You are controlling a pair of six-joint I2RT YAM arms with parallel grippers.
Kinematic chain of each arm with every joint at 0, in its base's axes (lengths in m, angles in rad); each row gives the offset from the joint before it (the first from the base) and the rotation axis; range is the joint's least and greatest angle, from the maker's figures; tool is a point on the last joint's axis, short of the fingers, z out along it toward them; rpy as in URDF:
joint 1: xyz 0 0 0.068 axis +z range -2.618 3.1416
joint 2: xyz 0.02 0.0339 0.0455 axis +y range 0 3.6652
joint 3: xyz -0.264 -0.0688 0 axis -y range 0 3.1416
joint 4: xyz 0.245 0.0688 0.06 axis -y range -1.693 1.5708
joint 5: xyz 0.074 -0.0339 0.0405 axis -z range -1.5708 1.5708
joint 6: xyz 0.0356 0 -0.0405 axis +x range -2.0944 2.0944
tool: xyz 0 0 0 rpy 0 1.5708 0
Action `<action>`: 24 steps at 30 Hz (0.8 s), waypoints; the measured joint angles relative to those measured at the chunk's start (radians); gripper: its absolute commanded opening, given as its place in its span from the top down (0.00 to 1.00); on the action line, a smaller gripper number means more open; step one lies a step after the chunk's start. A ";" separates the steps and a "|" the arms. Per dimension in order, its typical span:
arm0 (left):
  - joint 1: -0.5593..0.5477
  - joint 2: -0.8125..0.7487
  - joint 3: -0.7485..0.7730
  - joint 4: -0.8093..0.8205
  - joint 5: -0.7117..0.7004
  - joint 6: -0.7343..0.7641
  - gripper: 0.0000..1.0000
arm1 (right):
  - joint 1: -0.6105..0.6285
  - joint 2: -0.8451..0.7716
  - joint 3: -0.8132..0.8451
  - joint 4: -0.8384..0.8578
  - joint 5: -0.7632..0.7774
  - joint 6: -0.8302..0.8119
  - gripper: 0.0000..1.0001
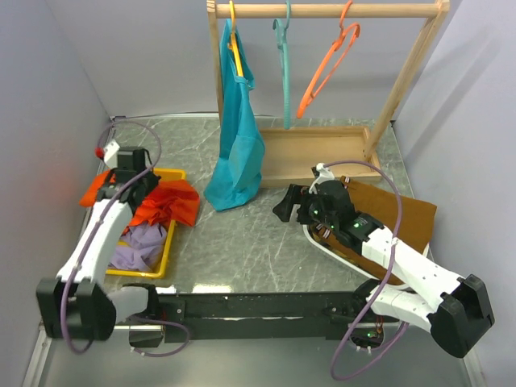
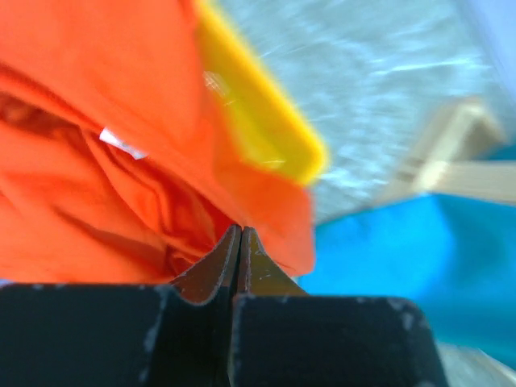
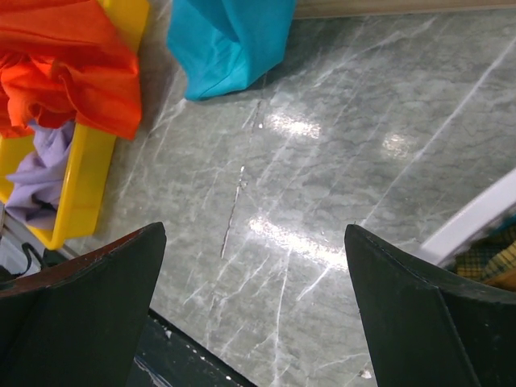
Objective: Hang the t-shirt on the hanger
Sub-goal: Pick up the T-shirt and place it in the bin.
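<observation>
- Top view: the left tool (image 1: pixel 131 179) is up above the yellow plastic tray (image 1: pixel 149 272), lifting the bright orange-red cotton t-shirt (image 1: pixel 171 205).
- The t-shirt is all bunched up. Part of it spills over the tray's rim on the side that faces the right tool (image 1: pixel 284 205).
- A lilac-purple cloth (image 1: pixel 139 242) lies in the same tray, just behind the left tool, toward that arm's base.
- The thin orange plastic hanger with a curved hook (image 1: pixel 326 68) hangs bare on the wooden rail (image 1: pixel 322 10). It is well apart from the left tool, and up beyond the right tool.
- Left wrist view: the left tool's two fingers are pressed tight together. Folds of the t-shirt run right into the tips, so I think a pinch of cloth is caught there.
- Right wrist view: the right tool is spread wide and holds nothing. Only the grey marbled desk (image 3: pixel 322 161) lies under it. The t-shirt and tray are off to one side of it, well apart.
- I think this is the very first step: getting the t-shirt out of the tray. Nothing is on the hanger yet.
- The next move is to keep lifting straight up, so the t-shirt comes free of the tray and leaves the lilac-purple cloth behind.
- Then it should go toward the right tool, which is free to help open the t-shirt or fetch the hanger.
</observation>
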State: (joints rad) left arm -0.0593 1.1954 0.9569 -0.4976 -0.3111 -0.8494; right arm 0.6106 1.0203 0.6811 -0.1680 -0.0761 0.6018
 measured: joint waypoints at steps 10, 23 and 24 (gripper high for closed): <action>-0.018 -0.253 0.252 -0.146 0.194 0.174 0.99 | 0.125 -0.004 0.102 0.018 -0.010 -0.063 0.01; -0.069 -0.363 0.231 -0.293 0.342 0.249 0.99 | 0.566 0.171 0.425 0.132 0.123 -0.287 0.05; -0.069 -0.369 0.227 -0.295 0.350 0.254 0.99 | 0.586 0.220 0.471 0.141 0.143 -0.306 0.06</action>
State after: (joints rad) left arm -0.1287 0.8265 1.1835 -0.7929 0.0387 -0.5949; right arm 1.1965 1.2404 1.1522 -0.0273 0.0673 0.2955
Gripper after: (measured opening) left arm 0.022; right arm 0.957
